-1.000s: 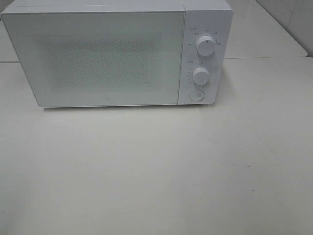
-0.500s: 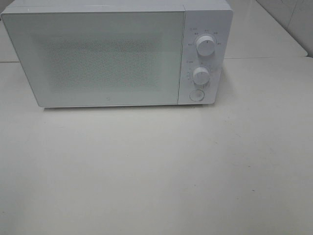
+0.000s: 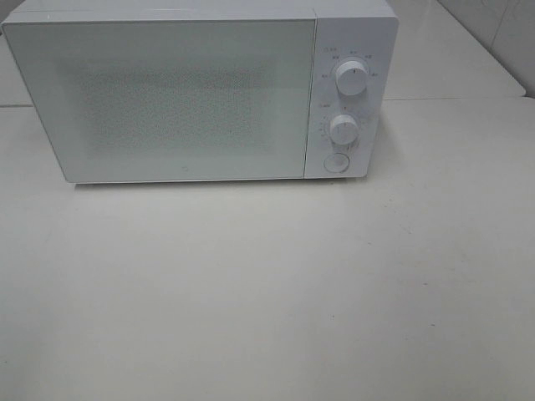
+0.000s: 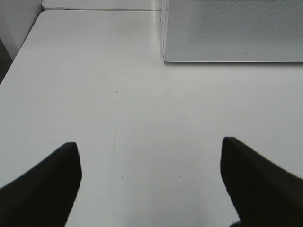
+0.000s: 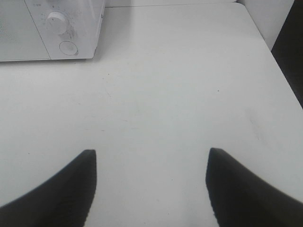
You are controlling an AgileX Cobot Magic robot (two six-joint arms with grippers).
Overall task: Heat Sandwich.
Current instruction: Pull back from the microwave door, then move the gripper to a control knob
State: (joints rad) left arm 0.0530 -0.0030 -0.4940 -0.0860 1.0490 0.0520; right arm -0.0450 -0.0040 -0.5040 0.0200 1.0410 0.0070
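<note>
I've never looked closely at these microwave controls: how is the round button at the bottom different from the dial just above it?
The lower dial stands out from the control panel, while the button lies almost flat. The lower dial has small marks ringed around it; the button has none. The button looks slightly smaller than the lower dial. Both are round, white and on the right side of the microwave.

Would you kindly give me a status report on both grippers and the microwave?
Left gripper open, empty. Right gripper open, empty. No sandwich in view; microwave door shut. No obstruction seen.
</note>
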